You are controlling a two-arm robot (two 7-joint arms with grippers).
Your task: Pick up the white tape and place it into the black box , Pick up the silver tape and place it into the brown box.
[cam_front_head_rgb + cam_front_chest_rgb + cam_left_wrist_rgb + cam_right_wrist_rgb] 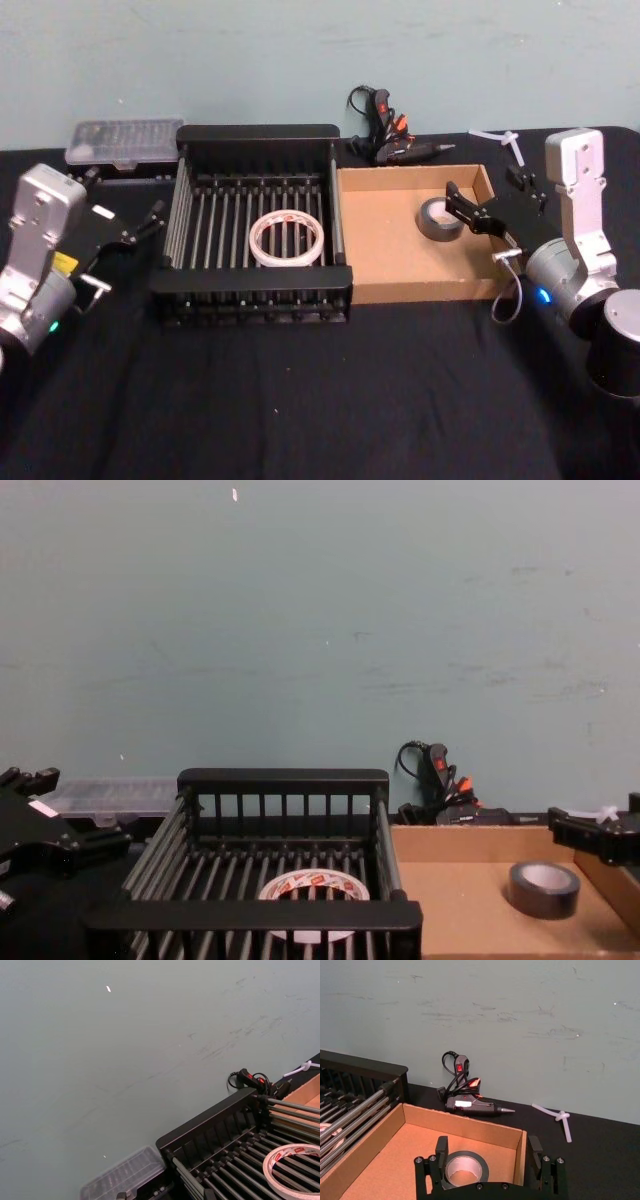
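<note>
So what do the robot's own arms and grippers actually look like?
Both arms are silver-grey metal with rounded joints and small lights: green on the left, blue on the right. Each ends in a black gripper, left gripper and right gripper, with thin black fingers. A grey cable loops by the right wrist.

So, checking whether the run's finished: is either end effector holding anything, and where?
Nothing held. The silver tape lies in the brown box, near the open right end effector's fingers.
</note>
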